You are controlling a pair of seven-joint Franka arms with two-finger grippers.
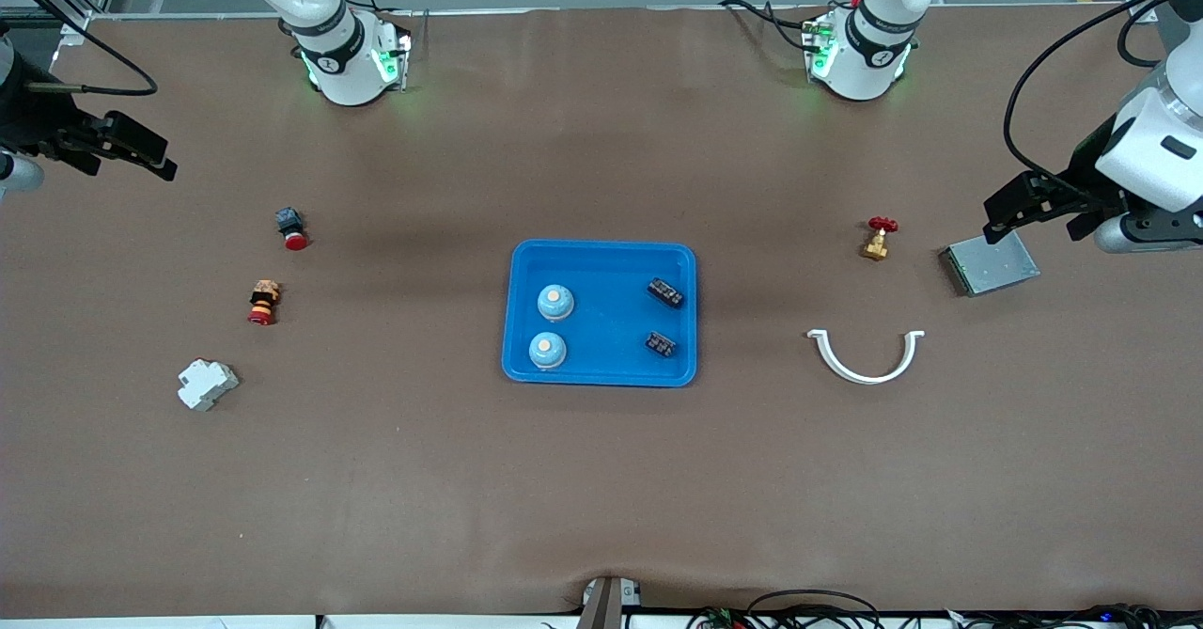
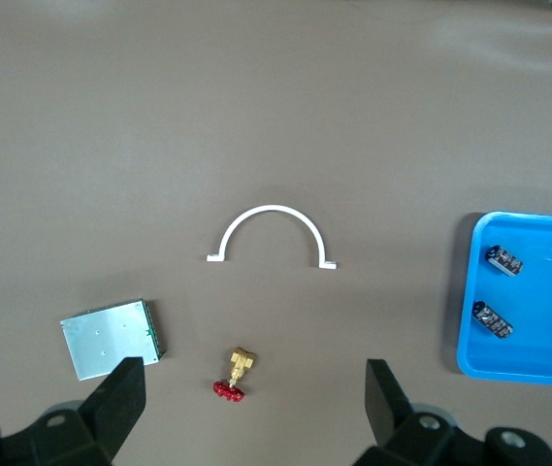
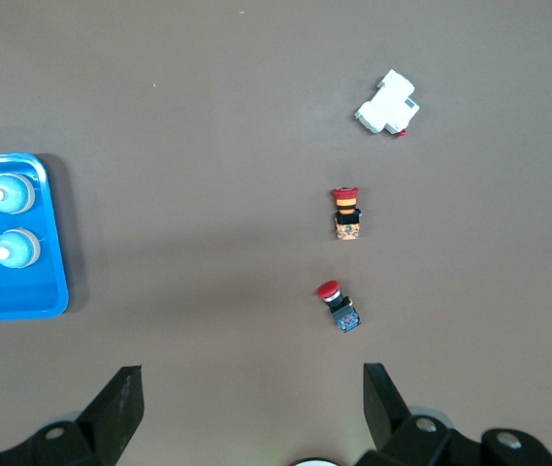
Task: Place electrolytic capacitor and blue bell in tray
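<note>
Tray sits in the middle of the table, and it already holds two blue bells and two small dark parts, so the job looks done. Left gripper hangs with its fingers wide over the grey metal box, holding nothing. Right gripper waits wide and empty over its end. Brown paper covers the table.

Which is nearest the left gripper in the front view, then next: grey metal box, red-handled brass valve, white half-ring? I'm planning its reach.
Left gripper hangs open.
1. Grey metal box, just beneath it.
2. Red-handled brass valve, toward the tray.
3. White half-ring, nearer the front camera.
</note>
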